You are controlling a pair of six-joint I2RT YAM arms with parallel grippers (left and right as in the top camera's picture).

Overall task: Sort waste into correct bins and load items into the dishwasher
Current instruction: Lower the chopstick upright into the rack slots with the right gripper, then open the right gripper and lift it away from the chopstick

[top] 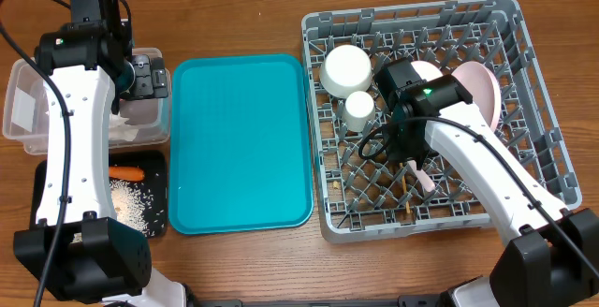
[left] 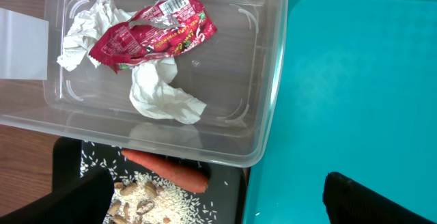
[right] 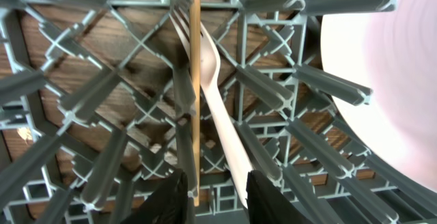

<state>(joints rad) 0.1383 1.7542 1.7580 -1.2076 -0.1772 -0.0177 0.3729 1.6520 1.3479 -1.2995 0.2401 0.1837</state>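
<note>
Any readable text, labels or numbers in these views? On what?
On the red snack wrapper in the clear tub: printed lettering and a white barcode-like patch, too blurred to read.
On the white sticker on the tub wall: looks blank.
No other text visible.

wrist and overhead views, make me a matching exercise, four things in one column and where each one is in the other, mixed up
Things
1. red snack wrapper
2. carrot
3. white plastic fork
4. small white cup

Places
a. in the dish rack, next to the white bowl
b. on the black tray, beside rice
c. in the clear tub, over napkins
d. on the rack's lattice, alongside the wooden chopstick

Pairs: 1-c, 2-b, 3-d, 4-a
</note>
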